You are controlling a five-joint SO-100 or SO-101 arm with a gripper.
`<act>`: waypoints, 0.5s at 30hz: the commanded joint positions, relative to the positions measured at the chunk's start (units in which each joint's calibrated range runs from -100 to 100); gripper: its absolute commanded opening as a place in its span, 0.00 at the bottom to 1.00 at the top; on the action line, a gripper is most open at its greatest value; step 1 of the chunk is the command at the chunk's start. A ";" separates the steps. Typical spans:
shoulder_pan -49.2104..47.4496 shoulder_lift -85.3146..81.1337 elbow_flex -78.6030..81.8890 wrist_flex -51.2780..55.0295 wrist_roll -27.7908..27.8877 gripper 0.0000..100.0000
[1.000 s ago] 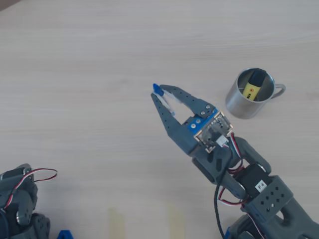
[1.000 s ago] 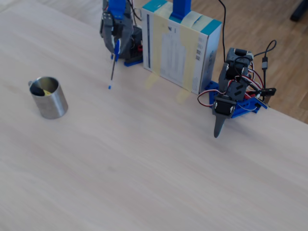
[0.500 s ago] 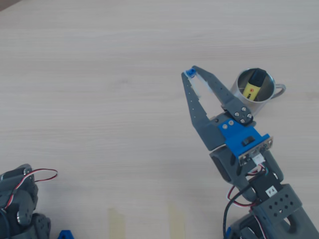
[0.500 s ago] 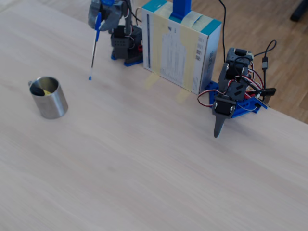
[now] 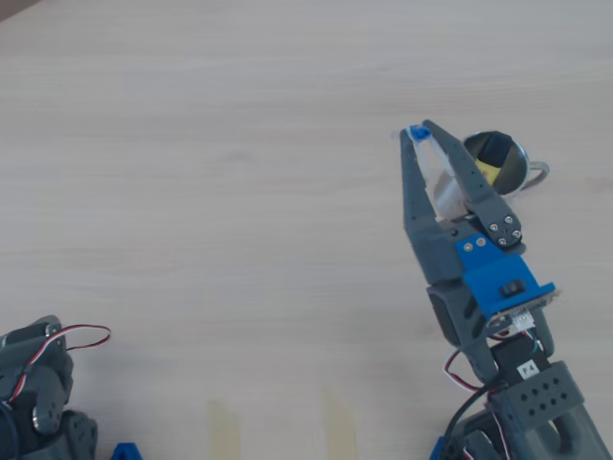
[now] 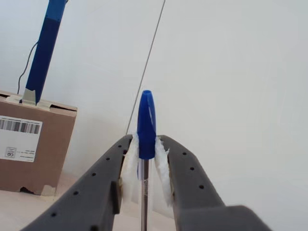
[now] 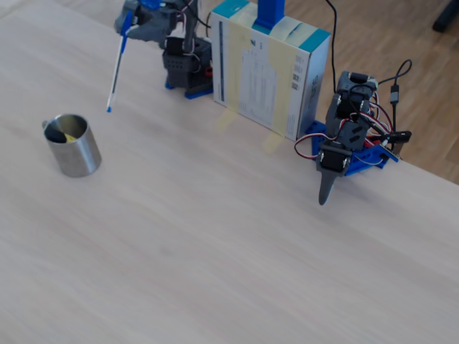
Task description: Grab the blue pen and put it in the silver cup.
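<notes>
Grey jaws of our gripper (image 6: 144,166) clamp the pen (image 6: 146,127) by its blue cap, white padding on each finger pressing the cap. We judge the pen light, stiff and slick, so the soft pads should help stop it slipping. It hangs cap-up from the gripper in the fixed view, above and just beside the cup (image 7: 72,145), a shiny brushed-metal cylinder already holding something yellow.
</notes>
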 commanded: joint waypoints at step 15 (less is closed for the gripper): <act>9.02 -4.87 2.24 -1.32 -2.52 0.02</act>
